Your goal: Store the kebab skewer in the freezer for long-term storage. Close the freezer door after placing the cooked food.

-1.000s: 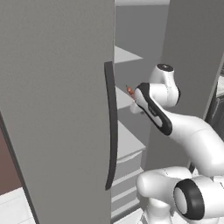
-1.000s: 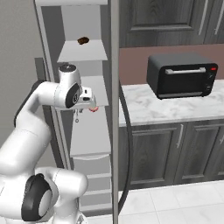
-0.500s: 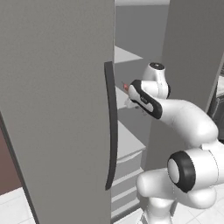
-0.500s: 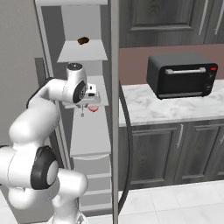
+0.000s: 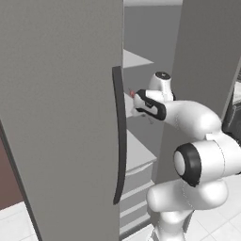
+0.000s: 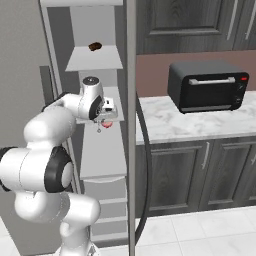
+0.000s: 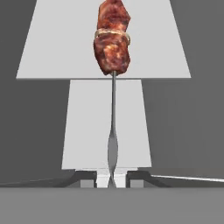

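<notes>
The gripper [image 6: 106, 114] is inside the open freezer [image 6: 95, 60], over a pale shelf [image 6: 100, 162]. Its two fingers are pinching the thin metal end of the kebab skewer [image 7: 113, 57]. In the hand view the stick comes up from between the fingertips [image 7: 89, 178] at 6 o'clock and runs straight to 12 o'clock, where the red-brown meat chunks sit. Past the meat are more pale shelves, a wide one at the top and a narrower one below it.

In the right base view the meat is a small red spot [image 6: 106, 124] just under the gripper, at about 5 o'clock from the arm's round white wrist [image 6: 92, 95]. The skewer hangs in the air above the shelf and does not touch it. A dark brown lump [image 6: 95, 46] lies on a higher shelf, at 12 o'clock from the gripper and well apart from it.

In the left base view the gripper [image 5: 135, 96] is just behind the freezer door [image 5: 61, 113], near the top of its dark handle [image 5: 120, 141]. The door stands wide open.

On the counter [image 6: 200, 117] at 3 o'clock from the freezer sits a black toaster oven [image 6: 207, 86].
</notes>
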Motion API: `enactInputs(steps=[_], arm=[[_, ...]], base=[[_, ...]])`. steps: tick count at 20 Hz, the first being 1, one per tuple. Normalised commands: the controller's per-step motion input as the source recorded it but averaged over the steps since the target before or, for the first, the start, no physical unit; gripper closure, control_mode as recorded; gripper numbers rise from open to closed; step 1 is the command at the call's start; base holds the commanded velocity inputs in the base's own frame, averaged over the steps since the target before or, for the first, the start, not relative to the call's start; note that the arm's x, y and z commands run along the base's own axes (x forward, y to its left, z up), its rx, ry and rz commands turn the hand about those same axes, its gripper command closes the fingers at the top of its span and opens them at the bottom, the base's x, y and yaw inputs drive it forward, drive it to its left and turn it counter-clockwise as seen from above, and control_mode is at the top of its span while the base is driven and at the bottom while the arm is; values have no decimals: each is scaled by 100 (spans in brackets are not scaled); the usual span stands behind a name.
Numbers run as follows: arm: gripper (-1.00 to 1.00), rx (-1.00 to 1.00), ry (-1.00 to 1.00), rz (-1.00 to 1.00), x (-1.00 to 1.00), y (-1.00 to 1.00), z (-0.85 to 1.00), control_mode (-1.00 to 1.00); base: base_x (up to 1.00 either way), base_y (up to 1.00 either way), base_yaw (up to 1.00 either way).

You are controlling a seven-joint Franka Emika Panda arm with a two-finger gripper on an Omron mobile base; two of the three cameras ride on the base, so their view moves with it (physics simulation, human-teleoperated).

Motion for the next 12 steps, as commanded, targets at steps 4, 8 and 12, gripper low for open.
enactInputs(steps=[4, 8, 12], arm=[[100, 0, 0, 0, 58, 3, -13, -100], [100, 0, 0, 0, 58, 2, -8, -100], [100, 0, 0, 0, 57, 5, -11, -100]], base=[[0, 0, 0], [0, 0, 0], [0, 0, 0]])
